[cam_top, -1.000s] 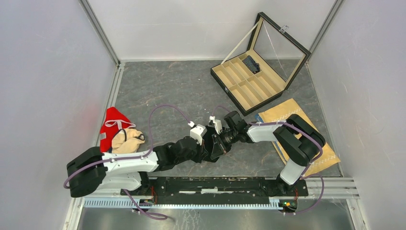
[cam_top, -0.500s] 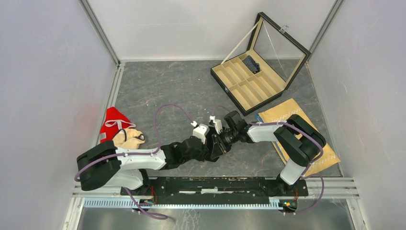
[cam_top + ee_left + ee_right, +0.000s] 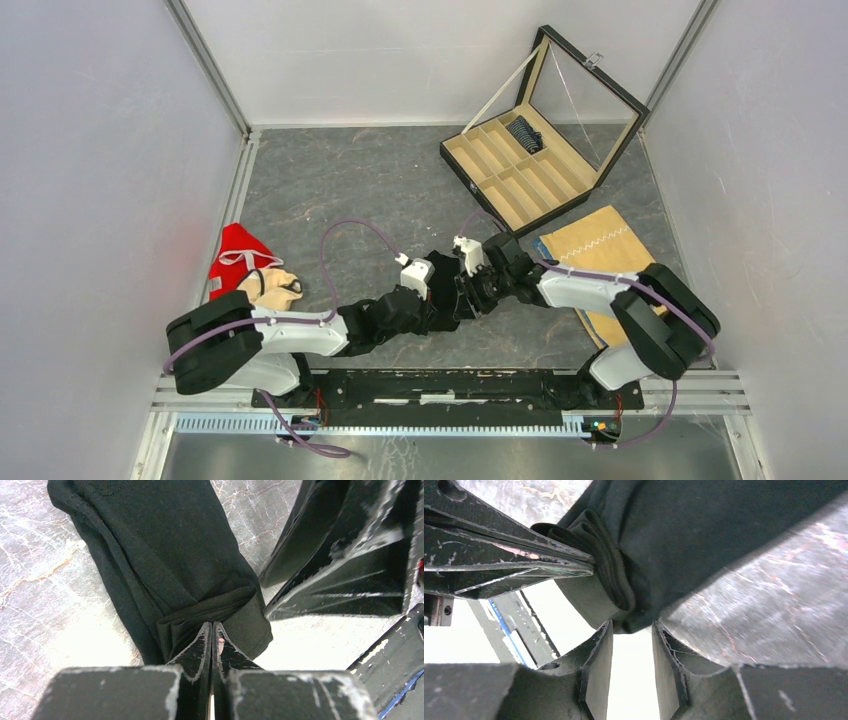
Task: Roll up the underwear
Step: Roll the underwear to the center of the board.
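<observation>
The black underwear (image 3: 165, 555) lies flat on the grey table, its near end folded over into a thick layered edge (image 3: 210, 615). My left gripper (image 3: 212, 626) is shut on that folded edge. My right gripper (image 3: 631, 630) is open, its jaws on either side of the fold's corner (image 3: 639, 615) without closing on it. The left gripper's fingers (image 3: 514, 555) show pinching the fold in the right wrist view. In the top view both grippers meet at mid-table, left (image 3: 452, 300) and right (image 3: 480, 294), with the black underwear showing between them. A dark striped roll (image 3: 523, 133) sits in a box compartment.
An open black box (image 3: 500, 200) with tan compartments and a raised glass lid stands at the back right. A tan cloth with zigzag stitching (image 3: 600, 240) lies under the right arm. A red and beige clothes pile (image 3: 245, 270) lies at the left.
The right arm has swung its elbow out to the right and its gripper has shifted slightly right. The left gripper has barely moved, still at the fold.
</observation>
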{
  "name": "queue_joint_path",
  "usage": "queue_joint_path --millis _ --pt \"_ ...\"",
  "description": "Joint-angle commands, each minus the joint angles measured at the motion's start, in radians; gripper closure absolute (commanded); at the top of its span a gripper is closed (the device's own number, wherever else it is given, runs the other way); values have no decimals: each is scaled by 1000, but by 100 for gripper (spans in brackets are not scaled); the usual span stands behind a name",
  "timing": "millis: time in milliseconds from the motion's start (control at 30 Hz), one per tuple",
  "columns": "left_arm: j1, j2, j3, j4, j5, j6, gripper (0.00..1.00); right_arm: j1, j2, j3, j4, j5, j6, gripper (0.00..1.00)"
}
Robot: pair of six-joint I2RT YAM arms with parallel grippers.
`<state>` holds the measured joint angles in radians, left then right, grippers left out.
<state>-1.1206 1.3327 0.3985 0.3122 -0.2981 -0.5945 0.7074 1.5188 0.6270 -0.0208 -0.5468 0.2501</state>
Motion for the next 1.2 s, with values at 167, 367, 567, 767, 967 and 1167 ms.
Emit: queue_joint_path --millis 167,367,567,767,967,1167 --pt "0 49 -32 -58 -1 -34 98 -8 -246 -46 45 211 62 59" --pt "0 56 -29 -56 4 -33 98 49 -230 -62 152 122 144 83" --pt "-1 63 -27 -51 14 -34 98 109 -147 -74 212 177 188 93" --pt "1 45 -39 -50 13 -34 98 107 -93 -90 207 309 208 99" --pt "-1 12 -42 -58 10 -37 98 109 -30 -97 172 380 181 99" --pt "1 -87 -33 -107 -4 -50 98 110 -12 -122 162 402 170 100"
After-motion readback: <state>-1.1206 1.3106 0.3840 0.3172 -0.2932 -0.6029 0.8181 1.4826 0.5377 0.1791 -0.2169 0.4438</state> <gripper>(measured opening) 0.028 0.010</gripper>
